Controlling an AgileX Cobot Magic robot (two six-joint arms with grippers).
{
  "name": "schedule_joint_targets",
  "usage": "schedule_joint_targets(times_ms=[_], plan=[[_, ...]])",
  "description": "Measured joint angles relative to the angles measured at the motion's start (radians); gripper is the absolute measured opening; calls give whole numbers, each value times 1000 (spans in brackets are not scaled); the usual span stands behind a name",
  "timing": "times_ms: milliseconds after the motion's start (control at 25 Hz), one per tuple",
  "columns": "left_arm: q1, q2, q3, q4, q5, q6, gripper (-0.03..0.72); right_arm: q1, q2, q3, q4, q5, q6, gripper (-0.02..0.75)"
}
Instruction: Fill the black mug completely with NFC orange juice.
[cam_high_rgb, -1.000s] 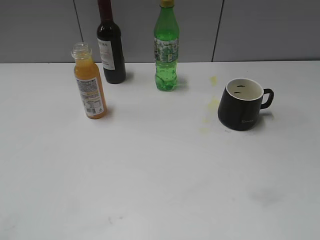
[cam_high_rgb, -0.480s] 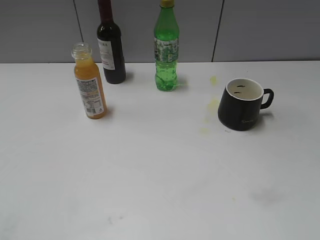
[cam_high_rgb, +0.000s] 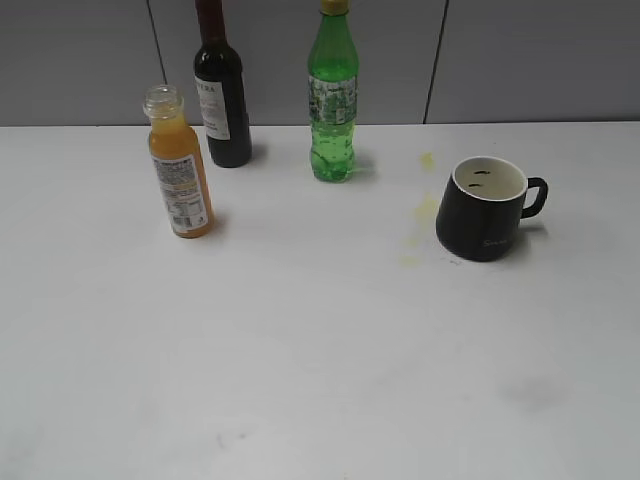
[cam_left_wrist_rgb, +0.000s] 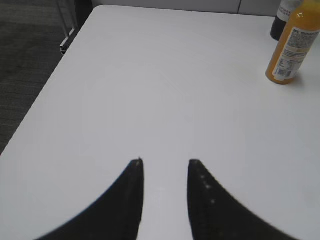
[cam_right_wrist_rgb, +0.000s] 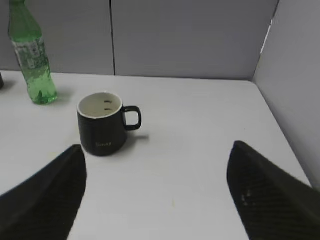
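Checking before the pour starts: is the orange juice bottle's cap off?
Open. The orange juice bottle stands upright with a bare clear neck, no cap, juice nearly up to the neck.

I see the black mug (cam_high_rgb: 483, 211) with a matt dark outside and a smooth, glossy white inside that looks like glazed ceramic. The NFC orange juice (cam_high_rgb: 178, 183) is opaque orange inside a clear plastic bottle with a printed paper-like label; its bare neck is transparent and shiny. The green soda bottle (cam_high_rgb: 332, 95) is translucent, glossy plastic with a ribbed lower body. The wine bottle (cam_high_rgb: 221, 95) looks like dark glass with a slight sheen and a pale label. My table (cam_high_rgb: 300, 340) is a smooth, matt white surface, marked by faint yellowish stains near the mug. The left hand (cam_left_wrist_rgb: 164, 162) and right hand (cam_right_wrist_rgb: 155, 160) both have dull black fingers, seemingly plastic. The wall panels behind look matt grey.
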Motion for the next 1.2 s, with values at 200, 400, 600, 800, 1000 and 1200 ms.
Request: schedule_joint_targets(times_ms=[200, 400, 600, 800, 1000, 1200], plan=[[0, 0, 0, 0, 0, 0, 239, 0, 150, 42, -25, -288, 0, 669], [0, 0, 0, 0, 0, 0, 239, 0, 368, 84, -31, -596, 0, 665], [0, 0, 0, 0, 0, 0, 239, 0, 637, 128, -31, -897, 0, 664], [0, 0, 0, 0, 0, 0, 239, 0, 917, 136, -31, -1186, 0, 661], [0, 0, 0, 0, 0, 0, 239, 0, 1189, 135, -31, -1484, 0, 659], [0, 0, 0, 0, 0, 0, 239, 0, 1391, 135, -29, -1644, 0, 657]])
